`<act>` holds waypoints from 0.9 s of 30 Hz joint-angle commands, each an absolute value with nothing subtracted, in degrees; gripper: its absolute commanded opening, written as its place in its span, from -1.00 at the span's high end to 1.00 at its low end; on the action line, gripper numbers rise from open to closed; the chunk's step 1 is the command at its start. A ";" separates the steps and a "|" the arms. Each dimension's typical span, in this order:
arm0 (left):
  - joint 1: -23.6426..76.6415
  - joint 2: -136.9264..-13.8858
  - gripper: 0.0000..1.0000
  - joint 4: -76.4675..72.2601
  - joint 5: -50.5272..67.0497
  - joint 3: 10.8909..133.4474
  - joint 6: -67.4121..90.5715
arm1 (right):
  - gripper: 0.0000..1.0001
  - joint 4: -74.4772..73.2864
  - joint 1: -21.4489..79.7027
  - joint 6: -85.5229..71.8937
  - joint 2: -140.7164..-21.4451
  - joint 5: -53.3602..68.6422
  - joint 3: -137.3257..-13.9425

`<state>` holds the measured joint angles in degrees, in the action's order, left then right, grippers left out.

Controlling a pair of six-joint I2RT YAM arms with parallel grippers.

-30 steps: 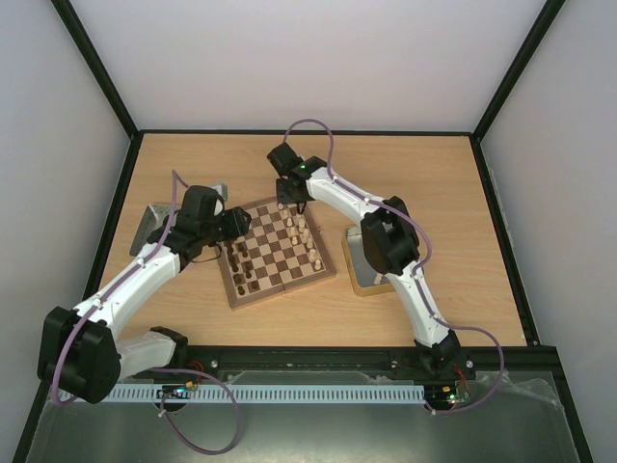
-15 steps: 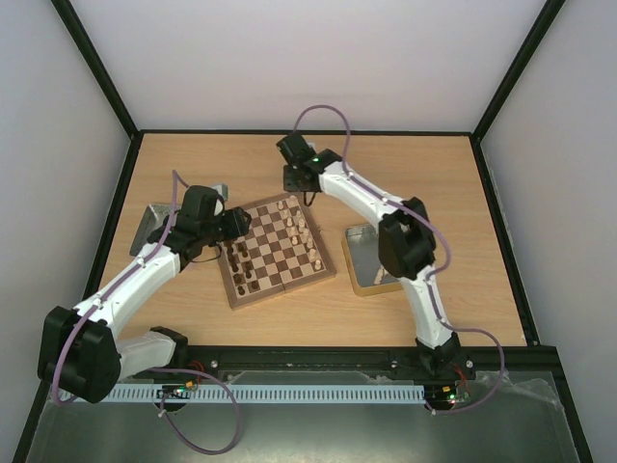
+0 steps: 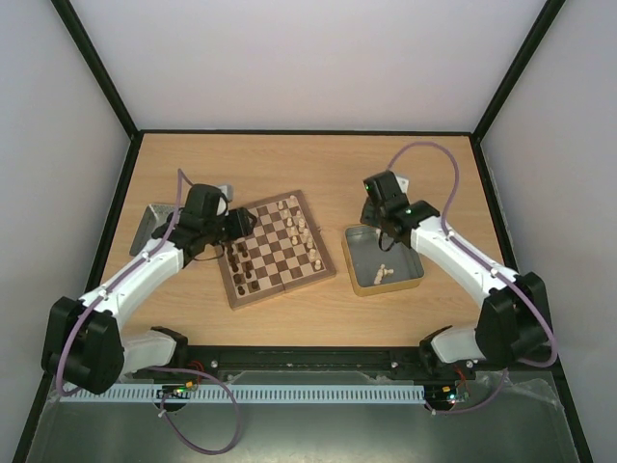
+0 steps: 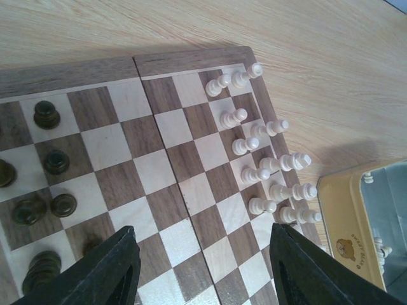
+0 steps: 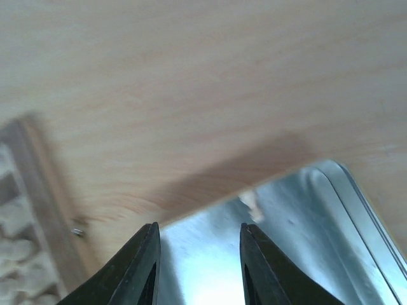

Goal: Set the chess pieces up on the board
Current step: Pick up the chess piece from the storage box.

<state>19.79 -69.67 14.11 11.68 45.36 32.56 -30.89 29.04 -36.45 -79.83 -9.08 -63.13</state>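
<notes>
From above, the board (image 3: 284, 253) sits mid-table, slightly skewed, with pale chessmen (image 3: 304, 231) along its right side and dark chessmen (image 3: 243, 265) along its left. The left gripper (image 3: 238, 225) hovers at the board's left edge, and the right gripper (image 3: 382, 214) hangs over the far end of the tin (image 3: 362, 256) beside the board. A few loose pale pieces (image 3: 386, 273) lie in that tin.

The left wrist camera gets in close: two uneven files of pale chessmen (image 4: 270, 166), dark chessmen (image 4: 48, 114) seen from above, and the left gripper (image 4: 200, 270) with its jaws spread wide over bare squares, nothing between them. The right wrist view is blurred, but the right gripper (image 5: 199, 267) has its jaws parted and empty above shiny metal, with one pale piece (image 5: 251, 204) just ahead.

A second ago the right arm was reaching over the board's far corner; now it has swung right to the tin, uncovering the pieces inside. The left arm has barely shifted.

The tin's cream rim carries a little bear picture (image 4: 346, 244); the lettering beside it is too small to read
</notes>
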 commanded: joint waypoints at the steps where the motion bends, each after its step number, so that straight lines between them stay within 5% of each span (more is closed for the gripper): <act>1: 19.34 -70.95 -0.16 12.09 14.87 47.70 33.26 | 0.34 -27.58 26.33 -38.18 -78.45 -7.25 -54.47; 9: 19.35 -71.28 -0.15 12.81 15.75 48.59 33.64 | 0.57 -16.14 20.97 -33.10 -84.07 1.91 -46.64; 27: 19.34 -72.05 -0.15 13.38 15.59 49.58 33.65 | 0.49 -12.10 19.91 -31.33 -93.15 -3.38 -47.15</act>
<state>19.79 -71.31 13.02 15.09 47.86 33.63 -13.28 20.18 -32.10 -92.53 -0.51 -46.74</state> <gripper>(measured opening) 0.577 0.245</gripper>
